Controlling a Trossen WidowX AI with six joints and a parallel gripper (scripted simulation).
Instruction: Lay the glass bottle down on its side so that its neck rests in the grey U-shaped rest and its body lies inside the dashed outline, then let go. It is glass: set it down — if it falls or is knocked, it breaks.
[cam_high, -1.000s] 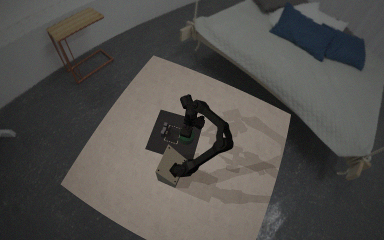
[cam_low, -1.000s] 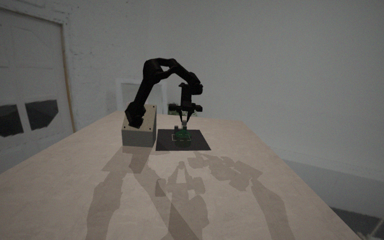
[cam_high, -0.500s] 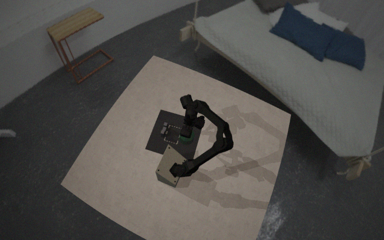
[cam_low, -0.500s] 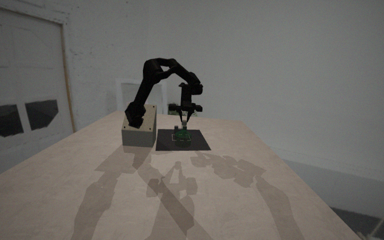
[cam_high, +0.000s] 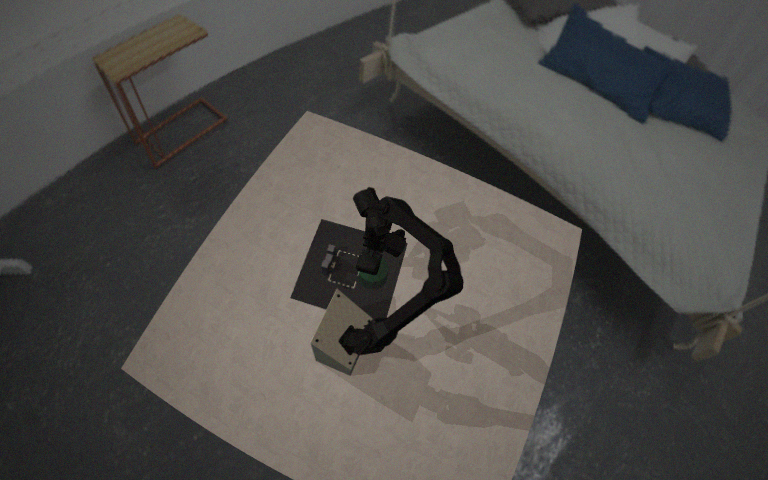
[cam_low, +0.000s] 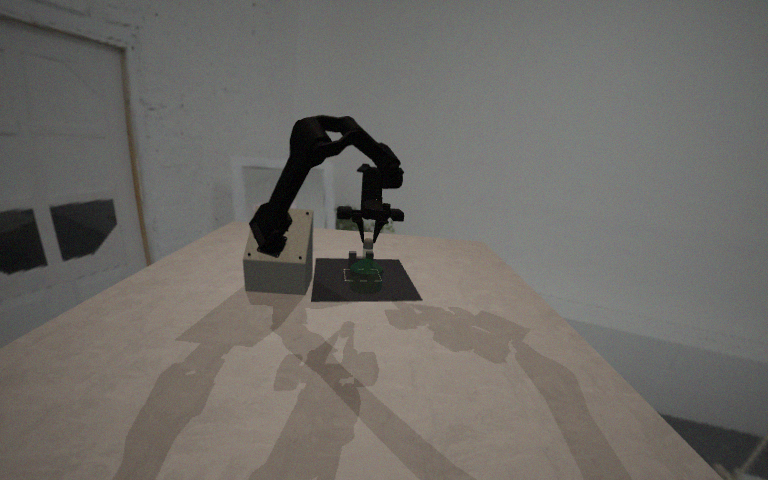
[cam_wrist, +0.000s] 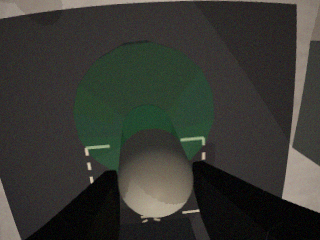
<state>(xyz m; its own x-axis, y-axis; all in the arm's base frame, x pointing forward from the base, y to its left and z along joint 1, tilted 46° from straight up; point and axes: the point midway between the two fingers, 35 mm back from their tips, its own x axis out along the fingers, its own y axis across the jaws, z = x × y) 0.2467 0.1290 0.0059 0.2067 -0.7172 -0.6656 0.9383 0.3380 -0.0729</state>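
Presently, the main danger is breakage: a green glass bottle (cam_high: 373, 277) (cam_low: 365, 278) (cam_wrist: 145, 80) stands upright on a dark mat (cam_high: 309, 290) (cam_low: 328, 291) (cam_wrist: 250, 60), gripped only near its top. Its wide, rounded body would swing on that narrow neck if the arm (cam_high: 441, 271) (cam_low: 308, 141) tipped it quickly, and the smooth top could turn or slide between the fingertips. Tilting it too close to the mat could knock its base edge down hard. Lowering it out of line could strike the neck on the grey U-shaped rest (cam_high: 327, 259) (cam_low: 352, 256), which stands at the far end of the dashed outline (cam_high: 343, 285) (cam_low: 362, 280) (cam_wrist: 193, 139). Letting go before both neck and body are supported could let it drop or roll.

The black pincer (cam_high: 369, 264) (cam_low: 368, 240) (cam_wrist: 155, 176) points down, closed on the bottle's pale, rounded top, one finger against each side. The bottle hangs or stands directly beneath it; whether its base touches the mat is hard to tell. Its body lies beside the dashed outline, partly overlapping its near edge in the wrist view. All this sits on a pale worktop (cam_high: 226, 316) (cam_low: 453, 396).
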